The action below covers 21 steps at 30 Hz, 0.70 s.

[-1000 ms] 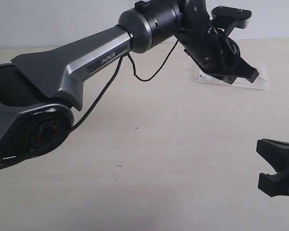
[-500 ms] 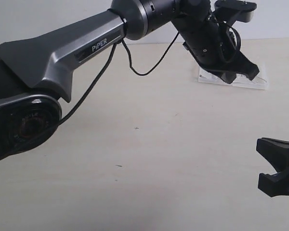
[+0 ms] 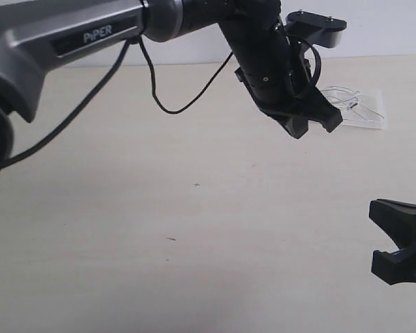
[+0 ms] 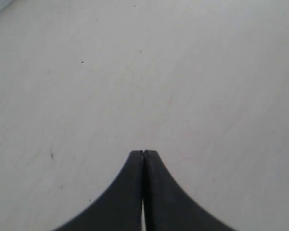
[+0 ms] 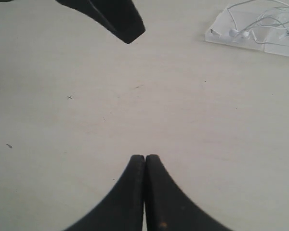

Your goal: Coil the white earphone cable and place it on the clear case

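Exterior view: the white earphone cable point(image 3: 347, 100) lies in loose, untidy loops on the clear case point(image 3: 373, 122) at the upper right of the table point(image 3: 194, 229). The left gripper point(image 3: 312, 125) hangs just beside the case and hides its near end. The right gripper point(image 3: 395, 239) sits at the lower right, cut off by the frame edge. Left wrist view: the fingers point(image 4: 130, 192) are pressed together over bare table, pinching nothing; an edge of the case shows in the top left corner, the cable does not. Right wrist view: the fingers point(image 5: 159, 192) are likewise pressed together and empty, with the case and the earbuds point(image 5: 236, 32) in the upper right corner. Handling, as judged: very light, limp and springy, so loops are liable to uncoil. Best pinched where several strands bunch, not at a bud. The plug end and strand count are too fine to make out.
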Motion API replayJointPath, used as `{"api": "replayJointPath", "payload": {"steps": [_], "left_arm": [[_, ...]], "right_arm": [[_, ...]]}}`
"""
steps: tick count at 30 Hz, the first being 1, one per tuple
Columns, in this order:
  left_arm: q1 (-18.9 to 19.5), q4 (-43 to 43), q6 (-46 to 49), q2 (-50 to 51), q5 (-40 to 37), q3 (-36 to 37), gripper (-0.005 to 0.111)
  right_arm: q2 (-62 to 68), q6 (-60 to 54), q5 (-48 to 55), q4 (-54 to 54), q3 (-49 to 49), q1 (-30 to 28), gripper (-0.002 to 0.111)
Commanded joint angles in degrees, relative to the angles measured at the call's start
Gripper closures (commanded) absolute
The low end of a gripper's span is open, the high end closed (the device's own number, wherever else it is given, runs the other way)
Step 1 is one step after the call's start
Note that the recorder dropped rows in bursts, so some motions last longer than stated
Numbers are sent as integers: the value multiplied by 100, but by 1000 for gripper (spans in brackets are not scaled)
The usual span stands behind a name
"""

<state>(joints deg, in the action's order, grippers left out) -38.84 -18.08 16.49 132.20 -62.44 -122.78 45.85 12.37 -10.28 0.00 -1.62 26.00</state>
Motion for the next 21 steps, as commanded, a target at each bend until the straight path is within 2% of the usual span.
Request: {"api": "replayJointPath", "payload": {"steps": [1,6,11,12,13,14,15,16,17,18,21], "left_arm": [[19,31,203,-792,581,1115,107],[19,-33,499,-1870,1597,2711,107],[19,-72,572,-3086,3191,4627,107],[19,-112,572,-3633,3985,5444,107],[19,-172,572,-3906,4348,5776,107],[19,-419,572,-4452,5254,6579,107],[19,-559,546,-4668,5722,6975,107],[19,-911,534,-5180,6585,7715,107],[19,-1050,502,-5374,6891,7992,107],[19,-1143,305,-5839,7612,8659,107],[19,-1103,-211,-6777,8868,9953,107]], "right_arm": [[-41,-47,59,0,13,2,108],[-41,-35,58,0,13,2,108],[-41,-25,70,0,13,2,108],[-41,-25,70,0,13,2,108],[-41,-25,70,0,13,2,108],[-41,-13,69,0,13,2,108],[-41,17,69,48,13,2,108],[-41,311,69,166,13,2,108],[-41,466,69,192,13,2,108],[-41,901,69,243,13,2,108],[-41,1544,69,290,13,2,108]]}}
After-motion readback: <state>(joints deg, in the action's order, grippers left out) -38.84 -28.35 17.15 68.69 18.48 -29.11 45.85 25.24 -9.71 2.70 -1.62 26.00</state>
